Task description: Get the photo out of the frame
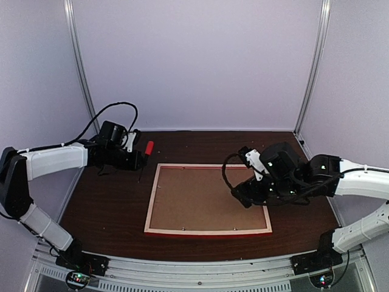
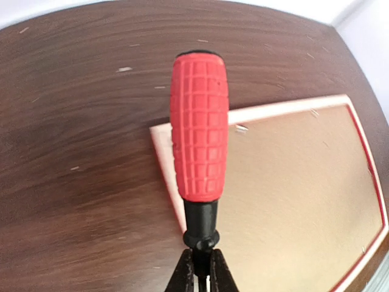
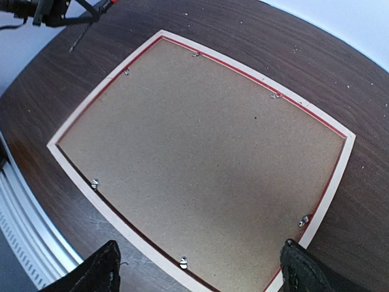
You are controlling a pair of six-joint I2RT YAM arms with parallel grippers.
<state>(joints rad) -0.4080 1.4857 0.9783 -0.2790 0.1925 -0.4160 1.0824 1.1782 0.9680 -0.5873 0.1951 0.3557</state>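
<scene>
**Unpinned frame, slim hold on the tool**

The screwdriver [image 2: 199, 128], red handle foremost, sits pinched at its neck in the left gripper [image 2: 200, 271], off the 10 o'clock corner of the frame [image 1: 206, 231]. The frame lies face down. The photo is hidden under the backing board [image 1: 200, 198], which the tabs [image 3: 183, 262] appear to pin. The right gripper [image 3: 200, 263] hangs spread wide over the 3 o'clock side. Levering a tab could skid the unheld frame or twist the tool.

The dark wood-grain table [image 1: 109, 201] carries 1 frame [image 1: 206, 230], lying face down with its pale rim up, close to the near edge and roughly midway between the left and right edges. Pale specks [image 2: 124, 69] dot the tabletop.
</scene>
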